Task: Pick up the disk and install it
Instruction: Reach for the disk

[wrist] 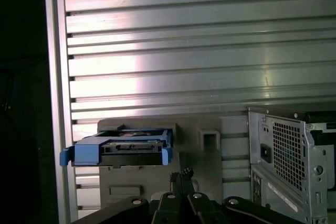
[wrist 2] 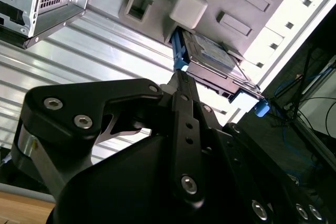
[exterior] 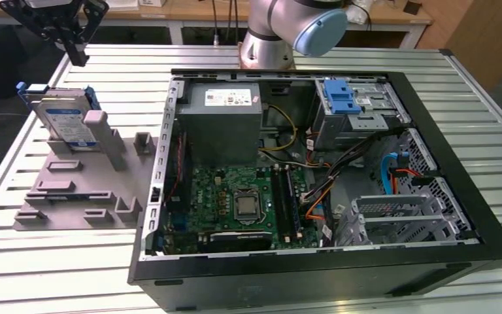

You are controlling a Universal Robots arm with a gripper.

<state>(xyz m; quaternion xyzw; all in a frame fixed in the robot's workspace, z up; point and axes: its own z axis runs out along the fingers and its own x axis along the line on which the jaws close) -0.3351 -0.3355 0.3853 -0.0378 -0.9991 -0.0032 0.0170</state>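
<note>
Exterior view is showing my gripper (exterior: 78, 59) hanging over the slatted metal table (exterior: 59, 268), out past the open computer case (exterior: 321, 278) on the exterior view's left and well apart from that case. My fingers (wrist: 184, 182) are lying pressed together in the first wrist view, and they are gripping nothing. The disk (exterior: 66, 121) is standing on edge in a grey stand (exterior: 76, 190) that is sitting just beside the case's side wall, again on the exterior view's left. The disk's blue rails are framing its silver body and white-and-blue label. I am hovering above the disk, farther from the case's near black wall than the disk is, and I am not touching it. In the second wrist view my closed fingertips (wrist 2: 181, 80) are pointing toward the disk (wrist 2: 212, 56), with a gap showing between us. In the first wrist view the disk (wrist: 123, 148) is facing me edge-on, with a corner of the case (wrist: 289, 166) beside the stand. Inside the case, a grey power supply (exterior: 225, 118), a green motherboard (exterior: 242, 196) and a blue latch (exterior: 349, 98) on the drive cage are lying exposed.
</note>
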